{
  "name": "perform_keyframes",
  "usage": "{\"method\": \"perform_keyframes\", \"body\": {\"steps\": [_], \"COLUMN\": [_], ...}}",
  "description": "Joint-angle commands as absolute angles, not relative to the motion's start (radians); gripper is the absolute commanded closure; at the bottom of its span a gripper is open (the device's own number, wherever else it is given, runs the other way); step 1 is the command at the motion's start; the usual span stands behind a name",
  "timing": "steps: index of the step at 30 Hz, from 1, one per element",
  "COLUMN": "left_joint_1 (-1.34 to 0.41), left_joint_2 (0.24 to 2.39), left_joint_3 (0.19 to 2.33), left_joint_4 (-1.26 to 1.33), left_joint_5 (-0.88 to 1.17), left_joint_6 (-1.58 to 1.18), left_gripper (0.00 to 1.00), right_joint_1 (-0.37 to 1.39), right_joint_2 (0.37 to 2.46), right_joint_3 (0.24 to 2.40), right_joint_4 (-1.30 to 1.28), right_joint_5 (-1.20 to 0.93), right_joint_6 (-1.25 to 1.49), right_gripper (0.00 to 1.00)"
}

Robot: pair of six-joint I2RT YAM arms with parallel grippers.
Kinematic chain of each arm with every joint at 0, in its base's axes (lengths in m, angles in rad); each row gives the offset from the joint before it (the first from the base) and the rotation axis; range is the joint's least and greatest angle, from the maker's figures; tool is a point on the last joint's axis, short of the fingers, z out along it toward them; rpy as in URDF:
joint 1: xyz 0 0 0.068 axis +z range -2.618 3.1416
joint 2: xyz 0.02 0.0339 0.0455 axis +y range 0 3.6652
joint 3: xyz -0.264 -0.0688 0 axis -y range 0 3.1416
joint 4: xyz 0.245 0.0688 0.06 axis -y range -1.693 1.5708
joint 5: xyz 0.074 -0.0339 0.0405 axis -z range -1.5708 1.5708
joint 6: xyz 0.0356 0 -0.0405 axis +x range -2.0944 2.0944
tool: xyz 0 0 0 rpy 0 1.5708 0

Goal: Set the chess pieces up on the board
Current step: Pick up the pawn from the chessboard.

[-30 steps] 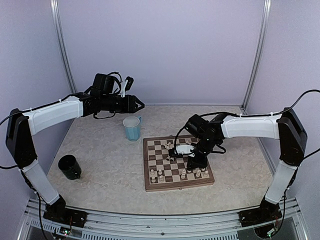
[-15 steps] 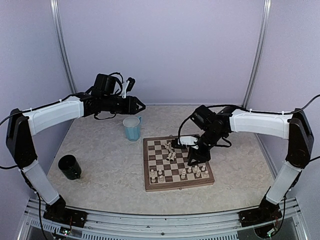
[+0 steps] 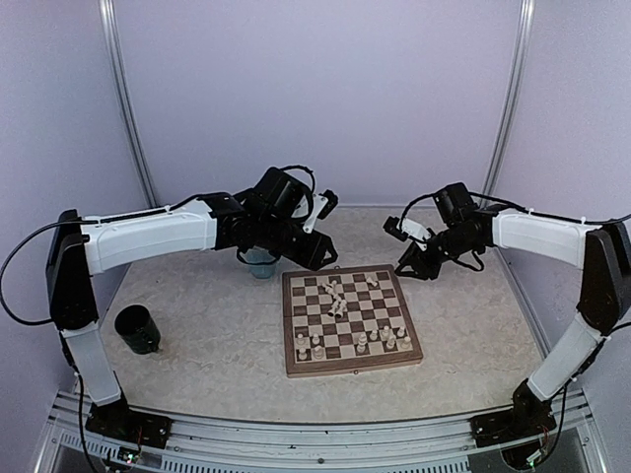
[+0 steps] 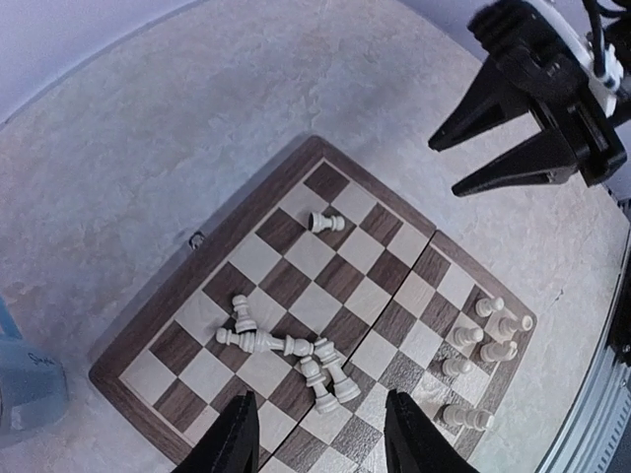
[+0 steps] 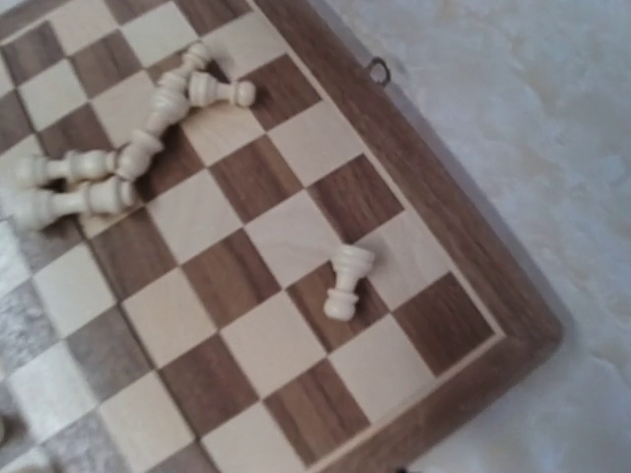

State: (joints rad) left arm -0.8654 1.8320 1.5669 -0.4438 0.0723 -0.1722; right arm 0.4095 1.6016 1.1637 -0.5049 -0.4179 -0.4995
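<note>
Work is partly done: some chess pieces point(image 3: 362, 344) stand along the near edge of the board point(image 3: 345, 371), and others lie toppled mid-board. Left fingers point(image 4: 232, 443) and right fingers point(image 4: 488, 108) are apart, empty.

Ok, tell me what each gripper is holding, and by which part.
Nothing. The left gripper and right gripper both have open, empty jaws; the chess pieces lie or stand on the board.
</note>
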Motion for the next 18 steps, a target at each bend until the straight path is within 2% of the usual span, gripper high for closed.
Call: {"method": "perform_keyframes", "body": {"steps": [1, 8, 18], "left_joint_1": [-0.877, -0.885, -0.885], "left_joint_2": [1.865, 1.827, 1.825], "left_joint_3": [1.568, 1.459, 1.435], "left_joint_4": [-0.458, -0.338, -0.306], "left_joint_5": [0.019, 0.044, 0.044], "left_joint_6": [-0.208, -0.253, -0.248], "left_gripper": [0.56, 0.55, 0.54], "right_joint_1": [0.408, 0.426, 0.486], "right_joint_2": [1.71, 1.838, 1.94], "right_joint_3": [1.209, 1.271, 1.31], "right_joint_4": [-0.431, -0.425, -0.398], "right_joint_5": [-0.422, -0.434, -0.356], "right_joint_6": [-0.459, -0.47, -0.477], "right_gripper": [0.65, 0.63, 0.63]}}
